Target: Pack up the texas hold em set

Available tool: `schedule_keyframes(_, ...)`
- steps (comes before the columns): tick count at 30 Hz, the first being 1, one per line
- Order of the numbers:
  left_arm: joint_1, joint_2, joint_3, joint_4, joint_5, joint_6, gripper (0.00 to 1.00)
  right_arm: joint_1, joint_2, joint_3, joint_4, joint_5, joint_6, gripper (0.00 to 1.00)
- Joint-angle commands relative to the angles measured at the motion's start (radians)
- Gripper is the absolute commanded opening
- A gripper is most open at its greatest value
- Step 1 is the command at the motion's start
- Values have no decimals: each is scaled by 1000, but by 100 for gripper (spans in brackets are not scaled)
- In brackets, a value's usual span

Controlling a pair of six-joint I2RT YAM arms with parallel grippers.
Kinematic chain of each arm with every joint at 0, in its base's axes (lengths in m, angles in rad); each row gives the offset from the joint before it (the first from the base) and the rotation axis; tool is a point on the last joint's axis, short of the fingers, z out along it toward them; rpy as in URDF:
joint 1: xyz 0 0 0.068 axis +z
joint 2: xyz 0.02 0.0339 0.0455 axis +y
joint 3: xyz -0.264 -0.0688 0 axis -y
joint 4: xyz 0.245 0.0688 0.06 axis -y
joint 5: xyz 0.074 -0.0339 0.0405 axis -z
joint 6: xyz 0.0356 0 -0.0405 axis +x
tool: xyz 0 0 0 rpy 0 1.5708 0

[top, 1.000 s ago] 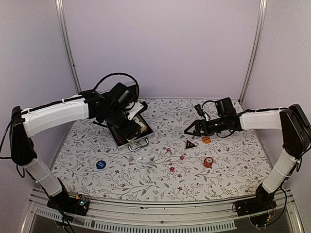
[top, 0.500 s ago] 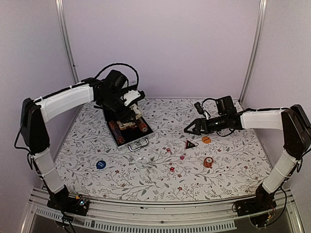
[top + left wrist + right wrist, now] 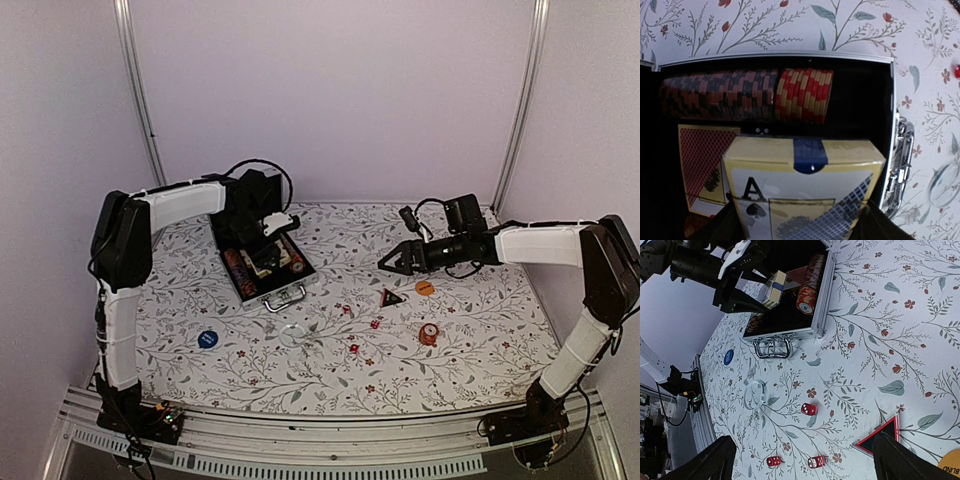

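Observation:
The silver case (image 3: 262, 292) lies open at the back left, handle toward me. It holds a row of reddish chips (image 3: 745, 95) and a red-backed card deck (image 3: 702, 165). My left gripper (image 3: 272, 232) hangs over the case's black lining, shut on a yellow ace-printed card deck (image 3: 805, 195). That deck also shows in the right wrist view (image 3: 774, 288). My right gripper (image 3: 388, 266) hovers open and empty above the cloth, right of the case. Below it lie three red dice (image 3: 809, 409) and a black-and-red triangular token (image 3: 885, 435).
An orange round token (image 3: 425, 287) and a second orange piece (image 3: 428, 333) lie to the right. A blue round token (image 3: 207, 339) and a clear disc (image 3: 291, 335) lie in front of the case. Purple walls close in the flowered table.
My left arm has come down over the case with the deck in its grip. The right gripper has barely shifted and stays open.

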Motion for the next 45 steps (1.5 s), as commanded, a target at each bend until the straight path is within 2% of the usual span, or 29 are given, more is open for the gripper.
schedule_keyframes(1,8,21,40,-42,55,16,46,-7,14,25,-10,-9,-13,99)
schedule_keyframes(14,26,81,30,-57,82,28,47,-9,30,31,-13,-8,-11,99)
schedule_keyframes(26,35,88,11,-76,107,43,52,-9,48,40,-13,-8,-10,99)
schedule_keyframes(45,15,109,45,-150,96,-51,55,-8,70,49,-13,-13,-11,99)
